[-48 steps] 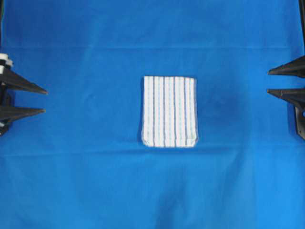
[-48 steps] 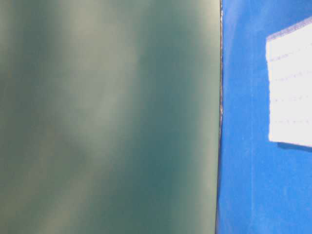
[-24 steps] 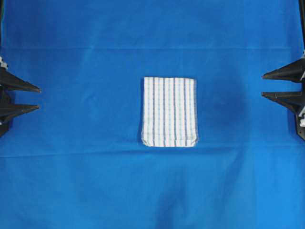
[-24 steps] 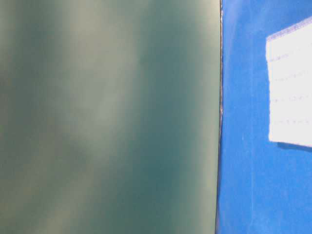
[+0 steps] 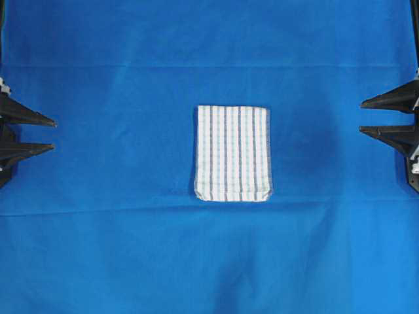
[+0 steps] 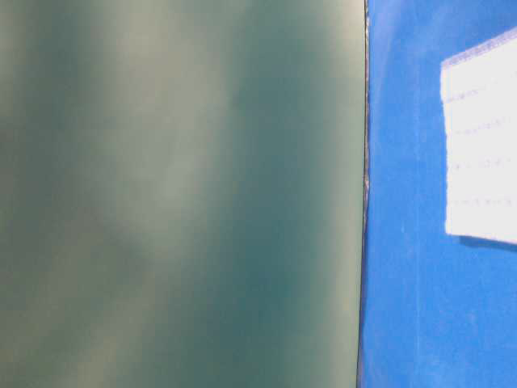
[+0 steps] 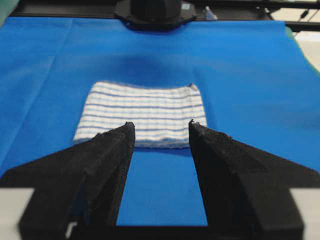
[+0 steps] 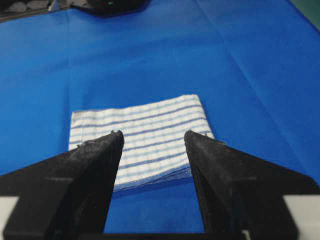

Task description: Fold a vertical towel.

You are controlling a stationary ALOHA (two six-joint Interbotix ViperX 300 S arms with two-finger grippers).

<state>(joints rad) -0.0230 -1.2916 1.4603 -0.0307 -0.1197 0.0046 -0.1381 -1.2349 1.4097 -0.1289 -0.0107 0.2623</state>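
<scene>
The towel [image 5: 232, 153], white with thin light-blue and dark-blue stripes, lies folded into a small upright rectangle in the middle of the blue cloth. It also shows in the left wrist view [image 7: 142, 114], the right wrist view [image 8: 140, 138] and the table-level view [image 6: 481, 145]. My left gripper [image 5: 54, 135] is open and empty at the far left edge, well away from the towel. My right gripper [image 5: 361, 118] is open and empty at the far right edge. In each wrist view the jaws [image 7: 160, 124] [image 8: 153, 133] stand apart with the towel beyond them.
A large plain blue cloth [image 5: 131, 248] covers the whole table, with faint creases. The opposite arm's black base [image 7: 155, 11] stands at the far side in the left wrist view. A blurred green surface [image 6: 178, 194] fills most of the table-level view.
My left gripper drew back a little towards its own table edge and my right gripper moved a little inward during the first half second, then both held still. The towel has not moved.
</scene>
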